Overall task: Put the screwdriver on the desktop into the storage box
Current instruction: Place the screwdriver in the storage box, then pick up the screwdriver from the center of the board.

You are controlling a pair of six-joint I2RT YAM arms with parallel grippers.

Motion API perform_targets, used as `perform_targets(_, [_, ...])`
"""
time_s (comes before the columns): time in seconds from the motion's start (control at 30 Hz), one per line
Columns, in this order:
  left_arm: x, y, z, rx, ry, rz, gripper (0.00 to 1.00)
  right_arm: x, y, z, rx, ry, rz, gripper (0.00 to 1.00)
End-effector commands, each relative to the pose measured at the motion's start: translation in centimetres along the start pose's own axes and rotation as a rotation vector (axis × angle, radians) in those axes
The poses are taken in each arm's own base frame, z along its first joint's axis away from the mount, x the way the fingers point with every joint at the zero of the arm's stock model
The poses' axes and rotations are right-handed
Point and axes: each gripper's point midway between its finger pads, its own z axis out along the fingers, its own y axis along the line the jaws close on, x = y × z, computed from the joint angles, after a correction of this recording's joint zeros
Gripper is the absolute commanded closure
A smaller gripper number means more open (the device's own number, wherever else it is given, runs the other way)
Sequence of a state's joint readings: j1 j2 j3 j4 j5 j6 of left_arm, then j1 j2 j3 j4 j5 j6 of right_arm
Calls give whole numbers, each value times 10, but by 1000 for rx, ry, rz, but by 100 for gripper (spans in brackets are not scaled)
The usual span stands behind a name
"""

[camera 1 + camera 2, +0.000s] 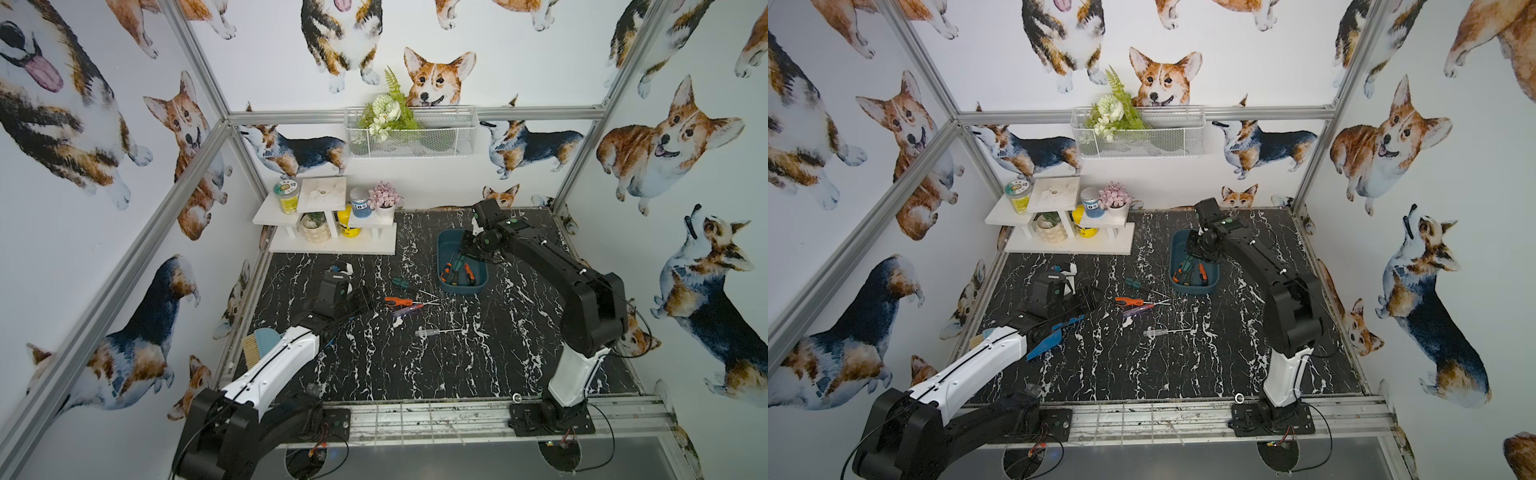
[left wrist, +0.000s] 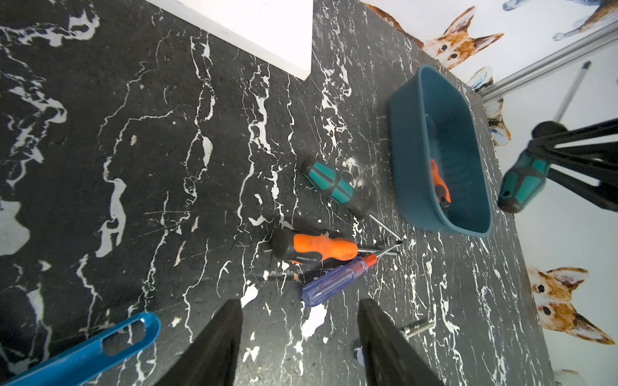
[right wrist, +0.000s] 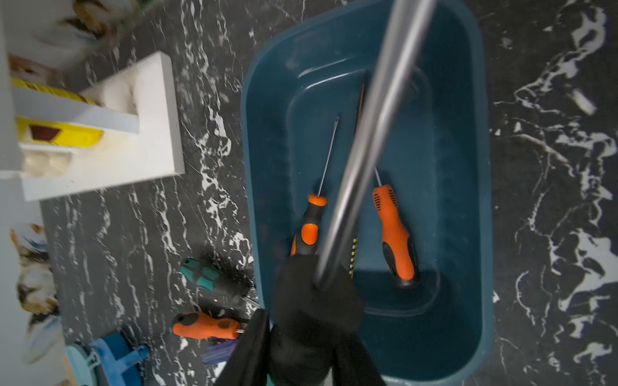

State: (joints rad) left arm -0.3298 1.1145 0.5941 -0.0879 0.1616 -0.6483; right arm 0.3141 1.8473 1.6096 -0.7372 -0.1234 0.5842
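The right tool point(image 1: 471, 248) is clamped narrow on a teal-handled screwdriver point(image 2: 523, 182), pinching the dark neck where handle meets shaft. The screwdriver hangs tilted, handle end low and steel shaft rising toward the wrist camera. It is clear of the surface point(image 1: 415, 365) and above the storage box point(image 2: 406, 160). That hold near the heavy end probably keeps it from swinging, and having it over the open tub means a release should drop it inside the walls rather than on the rim.

In a top view the box sits at about 1 o'clock on the surface. 2 orange-handled screwdrivers point(image 3: 307, 230) point(image 3: 396, 240) already lie along its floor, shafts pointing the same way, with a yellow-and-black piece between them mostly hidden.

4 more screwdrivers wait on the surface at about 8 o'clock from the box: a teal one point(image 1: 401, 283), an orange one point(image 1: 398, 300), a purple one point(image 1: 405, 309) and a clear one point(image 1: 428, 332) nearest the front edge.

The left tool point(image 2: 301, 341) hovers at 9 o'clock of that cluster, jaws moderately apart and empty. That looks like a ready stance for the next pick.
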Motion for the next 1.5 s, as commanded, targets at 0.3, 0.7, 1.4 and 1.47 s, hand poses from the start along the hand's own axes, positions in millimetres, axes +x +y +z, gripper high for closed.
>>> perform_targets(0.3, [14, -17, 4, 19, 62, 149, 39, -5, -36, 51, 232, 113, -188, 90])
perform_targets(0.7, [37, -48, 14, 43, 124, 267, 39, 9, -62, 78, 371, 178, -245, 71])
perform_targets(1.4, [143, -126, 41, 184, 431, 830, 40, 14, 11, -92, -140, -433, -90, 46])
perform_targets(1.47, [151, -121, 47, 153, 480, 861, 40, 28, -3, -93, -146, -426, -28, 46])
